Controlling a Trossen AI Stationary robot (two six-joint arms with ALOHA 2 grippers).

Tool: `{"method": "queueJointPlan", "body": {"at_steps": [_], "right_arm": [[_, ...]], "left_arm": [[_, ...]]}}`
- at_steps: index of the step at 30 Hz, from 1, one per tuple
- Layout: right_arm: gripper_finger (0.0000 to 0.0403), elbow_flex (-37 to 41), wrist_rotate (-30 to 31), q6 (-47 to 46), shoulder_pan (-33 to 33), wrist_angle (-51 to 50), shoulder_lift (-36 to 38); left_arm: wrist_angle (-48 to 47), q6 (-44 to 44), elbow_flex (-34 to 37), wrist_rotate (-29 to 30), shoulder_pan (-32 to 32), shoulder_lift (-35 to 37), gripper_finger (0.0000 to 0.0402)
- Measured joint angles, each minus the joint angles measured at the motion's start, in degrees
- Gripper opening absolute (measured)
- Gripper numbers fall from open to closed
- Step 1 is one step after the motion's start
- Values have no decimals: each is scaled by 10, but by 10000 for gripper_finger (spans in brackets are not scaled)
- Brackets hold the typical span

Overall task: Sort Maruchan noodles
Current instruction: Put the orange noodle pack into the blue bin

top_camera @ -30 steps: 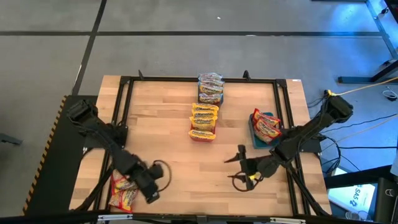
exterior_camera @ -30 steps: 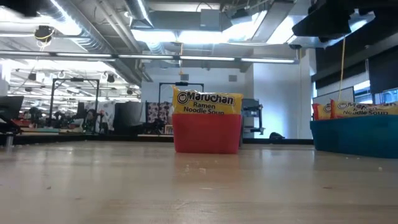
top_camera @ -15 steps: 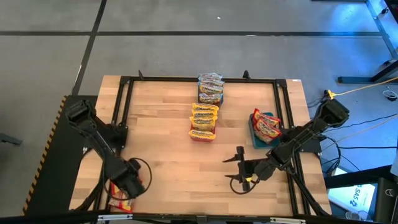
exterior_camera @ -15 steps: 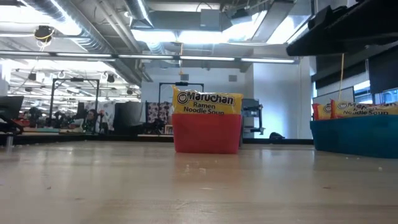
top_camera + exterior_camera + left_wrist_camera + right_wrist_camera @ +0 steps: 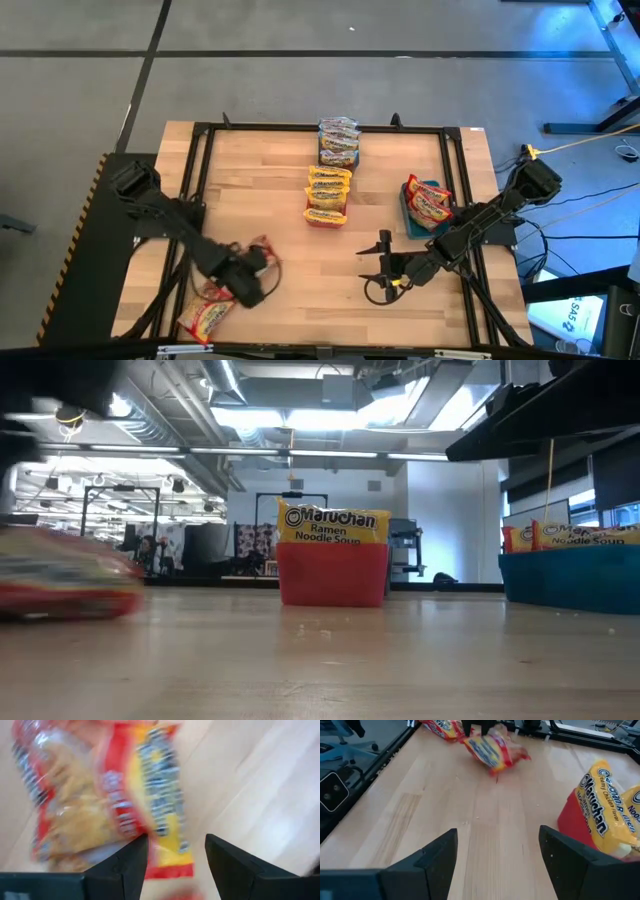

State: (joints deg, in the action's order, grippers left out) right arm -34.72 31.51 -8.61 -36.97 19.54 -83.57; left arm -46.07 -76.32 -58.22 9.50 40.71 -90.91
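My left gripper [image 5: 254, 268] is over the near left part of the table, part open beside a red-and-yellow Maruchan noodle packet [image 5: 262, 249], which also shows in the right wrist view [image 5: 492, 749] and blurred in the low view [image 5: 60, 575]. Another red packet lies flat at the near left corner. My right gripper [image 5: 376, 268] hangs open over the near middle, touching nothing. Other packets stand in a grey bin [image 5: 338, 143], a red bin [image 5: 327, 197] and a teal bin [image 5: 424, 206]. My left gripper's two fingers are apart, with the packet not pinched between them. The packet [image 5: 95, 795] reaches out past the fingertips. In the right wrist view the packet is tilted and lifted clear of the table.
The three bins stand toward the far and right side of the table; the red bin [image 5: 332, 572] and teal bin [image 5: 570, 580] show in the low view. A black frame [image 5: 195, 180] borders the tabletop. Bare wood [image 5: 250, 190] lies between the arms.
My left gripper reached to the packets at the near left corner, then came back toward the table's middle with its fingers apart; one red packet is now off the pile. My right gripper shifted slightly toward the far edge and stayed open.
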Motion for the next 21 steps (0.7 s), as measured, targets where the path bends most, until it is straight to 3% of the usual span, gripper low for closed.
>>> {"method": "queueJointPlan", "body": {"at_steps": [3, 5, 9, 12, 14, 18, 21], "right_arm": [[248, 0, 0, -1, 0, 0, 0], [248, 0, 0, -1, 0, 1, 0], [248, 0, -2, -1, 0, 0, 0], [248, 0, -6, -1, 0, 0, 0], [248, 0, -6, -2, 0, 0, 0], [248, 0, -6, -3, 0, 0, 0], [248, 0, -23, -29, 0, 0, 0]], "left_arm": [[95, 94, -1, 16, -40, 0, 192], [94, 145, -17, -9, -55, 0, 192], [-72, 151, -71, -25, -60, 0, 192], [-157, 156, -85, 32, -55, 1, 192], [-163, 174, -73, 74, -54, 1, 192], [-20, 216, -17, 146, -58, 1, 192], [141, 257, 36, 123, -65, 1, 192]]}}
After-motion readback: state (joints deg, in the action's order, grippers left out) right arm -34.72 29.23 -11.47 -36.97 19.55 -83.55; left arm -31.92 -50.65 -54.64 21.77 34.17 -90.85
